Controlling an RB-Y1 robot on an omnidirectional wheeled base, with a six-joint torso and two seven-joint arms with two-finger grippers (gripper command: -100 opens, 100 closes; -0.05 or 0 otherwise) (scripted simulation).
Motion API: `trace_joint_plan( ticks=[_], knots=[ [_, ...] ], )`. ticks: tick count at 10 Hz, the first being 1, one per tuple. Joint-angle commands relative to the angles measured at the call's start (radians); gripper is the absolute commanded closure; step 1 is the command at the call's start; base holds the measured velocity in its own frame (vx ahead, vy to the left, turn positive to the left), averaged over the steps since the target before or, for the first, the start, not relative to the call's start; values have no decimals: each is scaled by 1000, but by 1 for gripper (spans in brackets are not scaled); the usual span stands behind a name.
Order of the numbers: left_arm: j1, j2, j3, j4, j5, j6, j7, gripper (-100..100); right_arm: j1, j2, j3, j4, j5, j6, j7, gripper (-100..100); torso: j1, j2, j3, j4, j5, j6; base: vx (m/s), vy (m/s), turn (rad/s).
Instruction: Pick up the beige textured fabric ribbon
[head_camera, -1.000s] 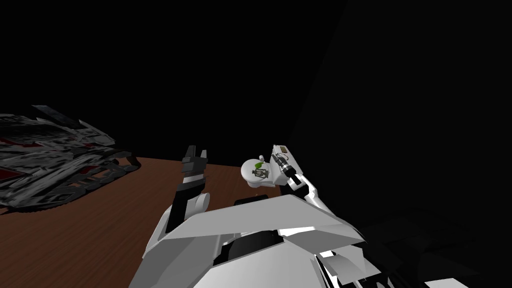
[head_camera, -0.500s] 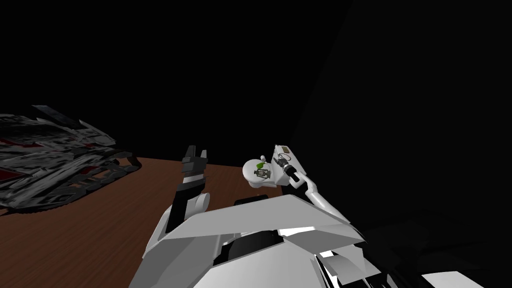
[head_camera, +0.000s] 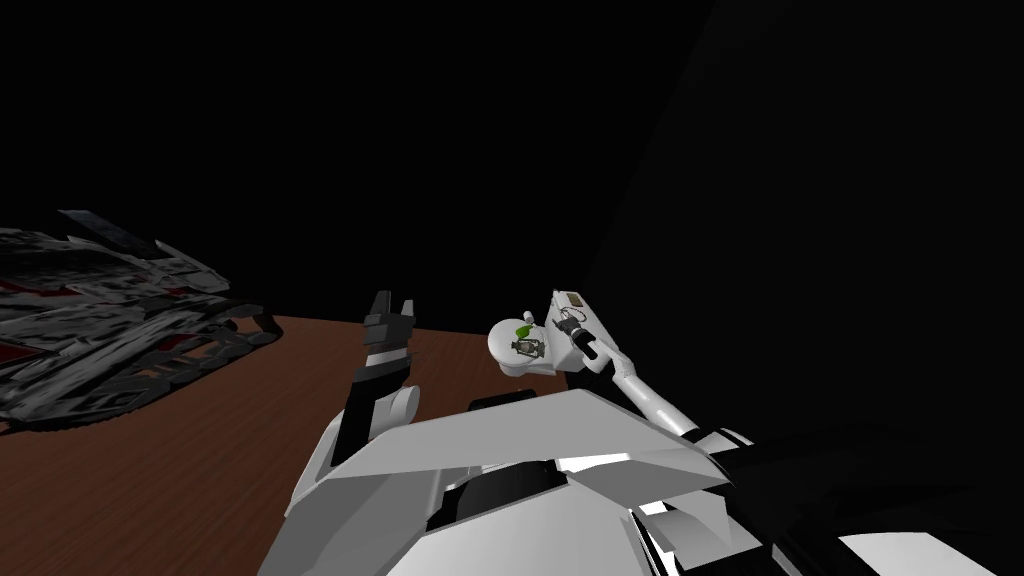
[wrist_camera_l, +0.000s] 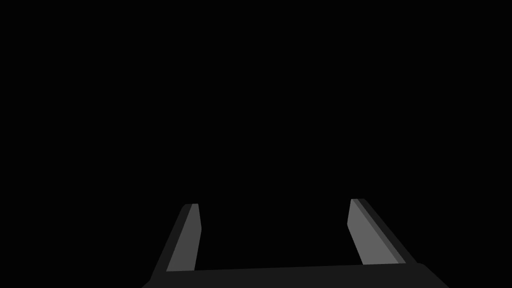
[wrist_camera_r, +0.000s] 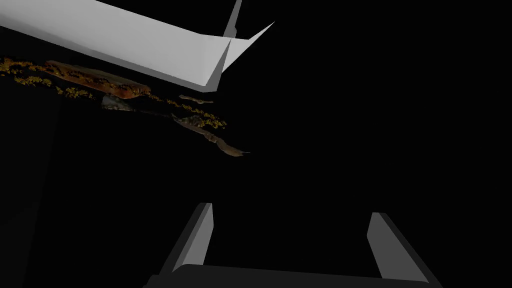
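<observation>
No beige ribbon can be picked out for certain. In the right wrist view, thin brownish strips (wrist_camera_r: 215, 140) and an orange-brown lump (wrist_camera_r: 100, 82) lie in the dark under a white slab (wrist_camera_r: 125, 45), well beyond my right gripper (wrist_camera_r: 292, 212), which is open and holds nothing. In the head view my right arm (head_camera: 625, 378) reaches up to a small white round thing (head_camera: 505, 345) with a green speck. My left gripper (head_camera: 392, 303) is raised above the brown wooden surface (head_camera: 200, 440); its wrist view shows it open (wrist_camera_l: 274, 205) against a black area.
A dark grey and black jagged heap (head_camera: 100, 320) with red patches lies at the left of the wooden surface. Beyond the wood's far edge and to the right there is a black area.
My right forearm and elbow have swung out to the right, and the white round thing at its end has shifted slightly right. The left arm has not moved.
</observation>
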Motion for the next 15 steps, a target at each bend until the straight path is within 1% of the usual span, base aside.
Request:
trace_joint_plan(
  ticks=[1,2,3,6,9,12,15],
  knots=[
    [0,0,0,0,0,0,0,0,-22,-21,18,39,45,34,36,-100,0,0,0,0,0,0,17,44,-9],
    [0,0,0,0,0,0,0,0,-43,-40,34,72,73,59,62,-100,-1,0,0,0,0,0,21,59,-16],
    [0,0,0,0,0,0,0,0,-43,-40,34,74,79,59,62,-100,0,0,0,0,0,0,20,46,-8],
    [0,0,0,0,0,0,0,0,-102,-84,82,167,177,126,128,-100,0,0,0,0,0,0,23,51,-18],
    [0,0,0,0,0,0,0,0,-154,-116,130,240,263,179,179,-100,0,-1,-1,0,0,0,43,60,-20],
    [0,0,0,0,0,0,0,0,-195,-136,174,292,334,218,213,-100,-1,-1,-1,0,0,0,42,41,-18],
    [0,0,0,0,0,0,0,0,-224,-146,210,326,388,245,234,-100,-2,-1,-1,0,0,0,39,28,-18]
  ],
)
